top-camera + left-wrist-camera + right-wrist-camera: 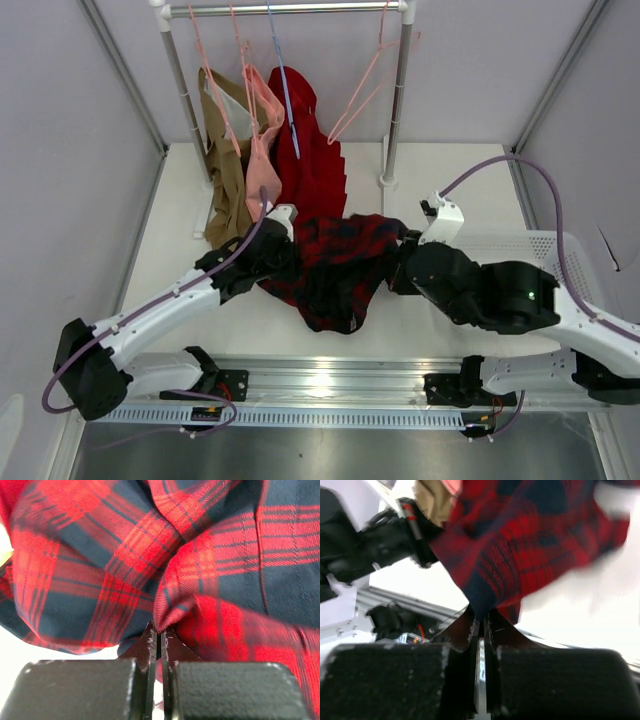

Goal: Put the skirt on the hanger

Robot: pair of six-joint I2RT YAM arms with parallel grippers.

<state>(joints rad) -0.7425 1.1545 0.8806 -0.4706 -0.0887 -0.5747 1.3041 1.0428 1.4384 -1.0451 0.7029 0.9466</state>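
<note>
- Now the left arm [160, 310] has its jaws pressed together on a fold of the red-and-black tartan plaid fabric skirt [340, 265]; in the left wrist view the cloth [165, 605] rises straight out from between the tips and fills the picture.
- Across from it, the right arm [490, 290] has its jaws closed too, pinching the skirt's edge [485, 600] between the tips.
- The skirt spans the gap between the two pairs of jaws. Its middle sags toward the arms' bases, and its lowest part lies on the white counter [180, 220].
- The thin pale-pink triangular hanger [356, 92] hangs tilted from the metal rail [290, 8], beyond both pairs of jaws and well apart from them, nearer the right pair's side.
- Just beyond the left jaws hang a tan garment [228, 170], a pink garment [262, 150] and a plain red pleated garment [315, 165], the last on a thin blue hanger [285, 90].
- A white mesh basket [540, 245] sits on the outer side of the right jaws, partly hidden by that arm.
</note>
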